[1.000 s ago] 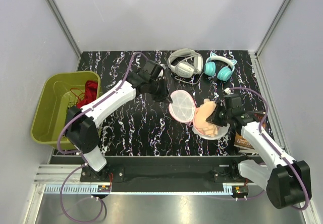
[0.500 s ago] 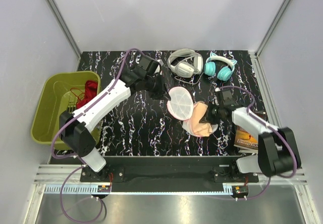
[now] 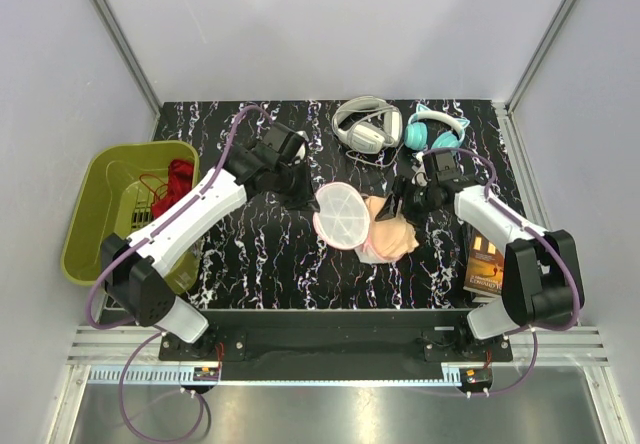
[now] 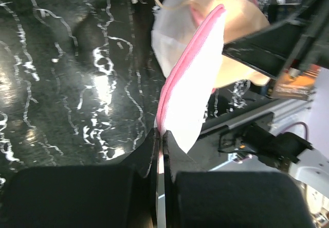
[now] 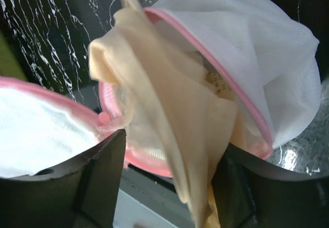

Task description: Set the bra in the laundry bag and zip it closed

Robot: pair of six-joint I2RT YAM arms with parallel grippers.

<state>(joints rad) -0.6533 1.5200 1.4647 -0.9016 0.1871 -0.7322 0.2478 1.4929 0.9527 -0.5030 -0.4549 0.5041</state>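
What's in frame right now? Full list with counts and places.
round white mesh laundry bag with pink zipper trim: 1, white and pink, mat centre, unzipped
soft peach fabric bra: 1, peach, partly inside the bag, right of its raised flap
olive-green plastic basket: 1, olive, off the mat's left edge
dark red garment: 1, dark red, inside the basket
white over-ear headphones: 1, white-grey, far edge, centre
teal over-ear headphones: 1, teal, just right of the white pair
brown book: 1, brown, right edge, partly under the right arm
black white-veined mat: 1, covers the table
left claw: 1, black, shut on the bag's edge
right claw: 1, black, open, bra fabric between its fingers
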